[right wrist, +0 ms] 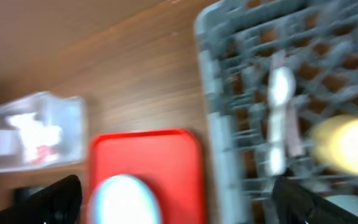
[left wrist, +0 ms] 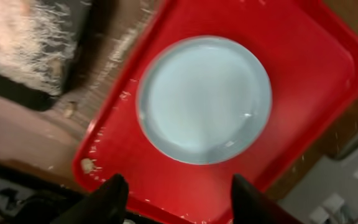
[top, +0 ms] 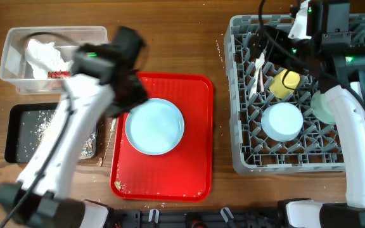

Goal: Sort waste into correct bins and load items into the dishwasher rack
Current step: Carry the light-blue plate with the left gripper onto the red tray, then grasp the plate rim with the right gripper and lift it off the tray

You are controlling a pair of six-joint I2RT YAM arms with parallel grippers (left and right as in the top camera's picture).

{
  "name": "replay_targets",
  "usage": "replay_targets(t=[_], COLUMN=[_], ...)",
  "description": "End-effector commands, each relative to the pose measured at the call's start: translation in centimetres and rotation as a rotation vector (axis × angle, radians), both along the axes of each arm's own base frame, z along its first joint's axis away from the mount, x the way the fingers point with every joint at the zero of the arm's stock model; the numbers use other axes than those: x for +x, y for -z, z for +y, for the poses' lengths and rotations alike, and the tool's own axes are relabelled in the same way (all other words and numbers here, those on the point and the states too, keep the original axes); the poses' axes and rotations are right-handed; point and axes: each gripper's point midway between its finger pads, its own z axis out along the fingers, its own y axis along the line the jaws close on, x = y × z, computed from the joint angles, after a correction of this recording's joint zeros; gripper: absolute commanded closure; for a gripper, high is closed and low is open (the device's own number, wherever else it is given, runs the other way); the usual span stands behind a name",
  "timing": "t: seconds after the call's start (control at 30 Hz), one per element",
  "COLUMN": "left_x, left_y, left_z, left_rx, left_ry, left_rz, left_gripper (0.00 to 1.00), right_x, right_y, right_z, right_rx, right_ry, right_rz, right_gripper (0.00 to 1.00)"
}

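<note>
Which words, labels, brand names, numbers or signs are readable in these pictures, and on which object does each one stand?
No text can be read in any view.
On the red-and-white wrapper in the clear box, any print is too small and blurred to read.
On the plate, the red tray and the grey rack, no marking shows.

One plate (top: 154,126), one red tray (top: 195,168), one rack (top: 290,166), one spoon (top: 258,69), one cup (top: 284,83), one bowl (top: 282,121)
</note>
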Motion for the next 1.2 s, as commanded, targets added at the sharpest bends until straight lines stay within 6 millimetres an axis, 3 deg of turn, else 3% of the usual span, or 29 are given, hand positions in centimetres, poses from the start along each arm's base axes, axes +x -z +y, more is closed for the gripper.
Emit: replay_targets(t=[0.0, 0.03, 0.13, 0.27, 0.33, 0.37, 0.43, 0.6, 0.73, 0.8, 0.87, 0.9, 0.97, 1.1, 1.17], left_x=[-0.1, -0.1, -0.1, -0.6, -0.9, -1.1, -1.6, -1.7, -1.4, -1.4, -1.4, -1.4, -1.4, -1.4, -1.4], left_y=[-1.6, -1.6, -1.6, -1.5, -1.6, -1.6, -1.6, -1.5, -1.6, -1.6, -1.6, -1.6, -1.6, -1.6, -1.6], left_z=[6.2, 7.3, 10.2, 12.1, 12.9, 13.4, 14.2, 14.5, 14.7, 14.7, 14.7, 14.7, 14.7, 14.7, 14.7], left_rx=[0.068, 0.069, 0.071, 0.092, 0.116, 0.121, 0.123, 0.123, 0.130, 0.133, 0.133, 0.133, 0.132, 0.132, 0.132], left_ry=[-0.175, -0.214, -0.317, -0.372, -0.392, -0.407, -0.435, -0.448, -0.450, -0.451, -0.451, -0.451, -0.451, -0.451, -0.451], left_rz=[-0.035, -0.030, -0.025, -0.009, -0.005, 0.000, 0.015, 0.020, 0.007, 0.004, 0.004, 0.003, 0.003, 0.004, 0.004], left_gripper=[0.32, 0.00, 0.00, 0.00, 0.00, 0.00, 0.00, 0.00, 0.00, 0.00, 0.00, 0.00, 0.00, 0.00, 0.00], right_x=[-1.8, -2.3, -4.3, -5.6, -5.8, -6.1, -6.8, -7.3, -7.6, -8.1, -8.3, -8.3, -8.1, -6.8, -5.1], right_y=[1.4, 2.6, 8.4, 14.4, 17.1, 18.6, 22.0, 26.2, 28.3, 29.2, 29.7, 29.7, 29.7, 27.9, 24.7], right_z=[5.9, 7.3, 11.3, 16.0, 17.6, 18.3, 18.8, 18.5, 18.7, 19.2, 19.3, 19.2, 19.0, 17.7, 16.1], right_rx=[0.129, 0.096, -0.070, -0.249, -0.290, -0.304, -0.330, -0.372, -0.369, -0.342, -0.339, -0.343, -0.352, -0.395, -0.425], right_ry=[-0.178, -0.228, -0.306, -0.408, -0.441, -0.458, -0.461, -0.461, -0.469, -0.484, -0.460, -0.450, -0.424, -0.343, -0.281], right_rz=[0.086, 0.108, 0.218, 0.282, 0.307, 0.333, 0.412, 0.505, 0.543, 0.576, 0.595, 0.594, 0.593, 0.571, 0.521], right_gripper=[0.01, 0.01, 0.09, 0.12, 0.19, 0.28, 0.41, 0.48, 0.49, 0.55, 0.73, 0.86, 0.96, 0.96, 0.96])
